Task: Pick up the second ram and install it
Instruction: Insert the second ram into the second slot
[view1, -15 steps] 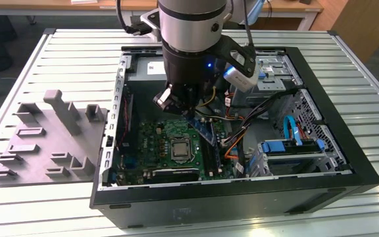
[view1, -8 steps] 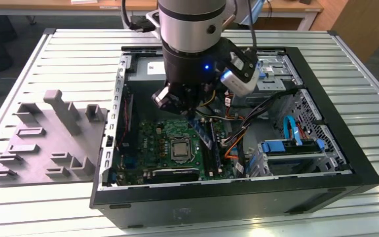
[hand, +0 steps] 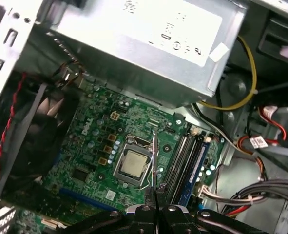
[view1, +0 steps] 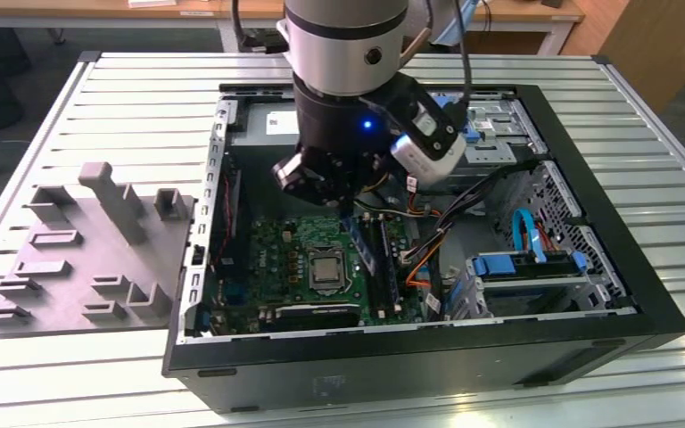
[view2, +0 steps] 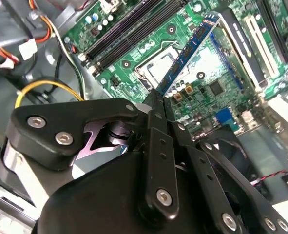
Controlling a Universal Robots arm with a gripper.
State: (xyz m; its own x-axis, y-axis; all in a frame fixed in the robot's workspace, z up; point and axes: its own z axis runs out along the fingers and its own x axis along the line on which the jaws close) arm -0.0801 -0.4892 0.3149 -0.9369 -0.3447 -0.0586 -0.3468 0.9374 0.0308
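Alignment counts: my end effector (view2: 156, 101) grips the second ram (view2: 187, 53) above the green board (hand: 92, 129); its edge should run parallel to the black slots (view2: 129, 30).

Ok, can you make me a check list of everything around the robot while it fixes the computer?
Surface: slatted metal table carrying an open computer case.
Job's things: the second ram, dark blue, held over the green board, not in a slot. Another blue stick appears to be seated in a slot.
Clutter: grey moulded holder on the table, at the exterior view's left of the case.
Grippers: gripper shut on the second ram's end.
Cables: yellow cable and red wires beside the board, inside the case.
Surroundings: wooden desks behind the table.
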